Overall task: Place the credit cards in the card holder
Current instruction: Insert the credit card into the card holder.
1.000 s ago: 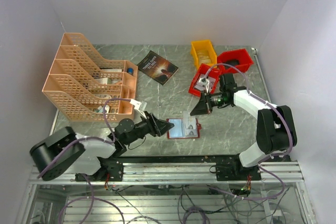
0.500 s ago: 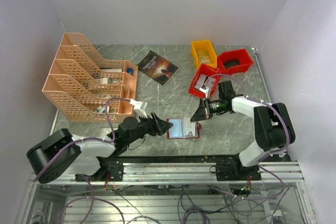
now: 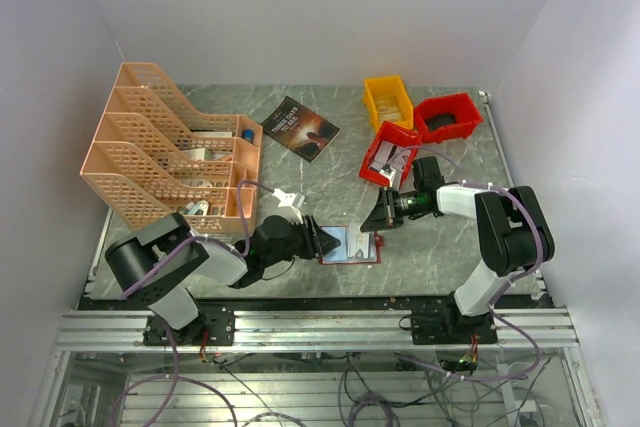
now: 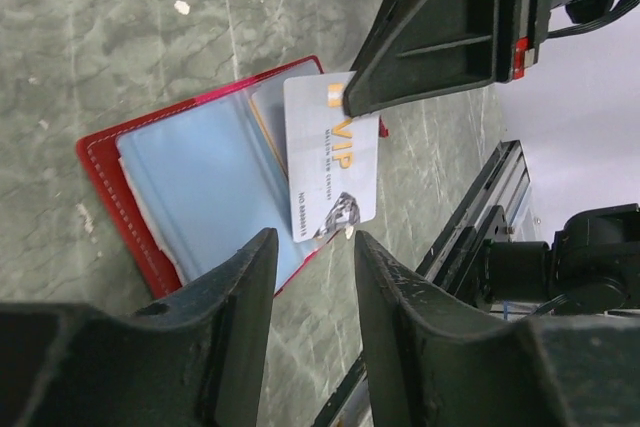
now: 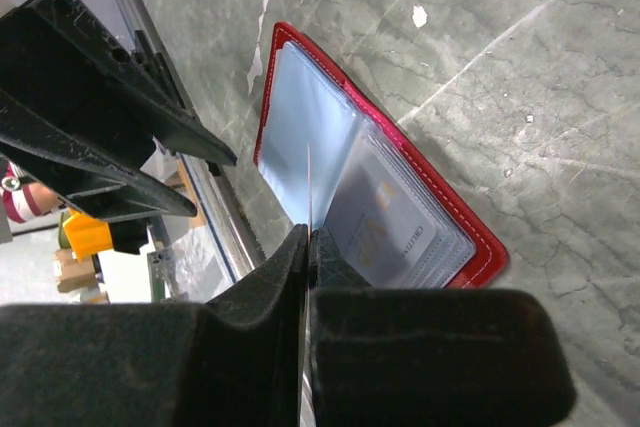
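- At the left of the working spot, the left gripper [image 3: 322, 238] lies low at the left edge of the card holder [image 3: 350, 245], jaws partly apart with nothing between them. Probably placed to keep the cover from shifting or folding; contact cannot be told
- Centre: card holder lies open and flat on the grey table [image 3: 300, 177], red cover down, clear pockets up. A printed card seems to sit in a right-leaf pocket
- Over the holder's right half, near the fold, a white VIP card [image 4: 335, 162] hangs tilted. Judgement: angled so its lower edge can slide into a pocket mouth; not yet seated
- Right gripper [image 3: 381, 221] stands just above the holder's right side, clamped tight on the card's upper corner, which leaves the leading edge free
- Further right and behind, a red bin [image 3: 403, 132] holds pale items; cannot tell what they are
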